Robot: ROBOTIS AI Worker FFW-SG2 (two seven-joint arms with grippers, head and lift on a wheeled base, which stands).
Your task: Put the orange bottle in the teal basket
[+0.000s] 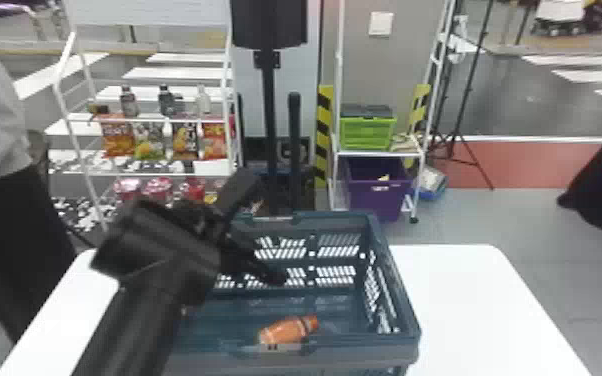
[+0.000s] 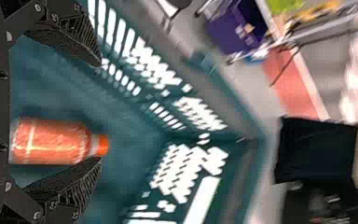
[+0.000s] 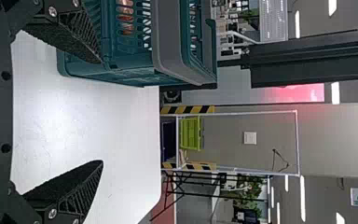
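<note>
In the head view my left gripper (image 1: pixel 266 229) is over the left part of the teal basket (image 1: pixel 399 295), fingers apart. The orange bottle (image 1: pixel 287 330) lies on its side inside the basket, close to the front wall. In the left wrist view, the left gripper (image 2: pixel 99 112) is open and the orange bottle (image 2: pixel 51 142) is beyond its fingers, against the teal floor. The right wrist view has my right gripper (image 3: pixel 102 112) open and holding nothing, beside the teal basket (image 3: pixel 135 74); orange shows through the basket's side slots.
The basket stands on a white table (image 1: pixel 465 300), whose top extends to its right. Behind are a rack with snack bags (image 1: pixel 117 135) and bottles, a black stand, and a white shelf with a green crate (image 1: pixel 367 132) and a purple bin (image 1: pixel 379 195).
</note>
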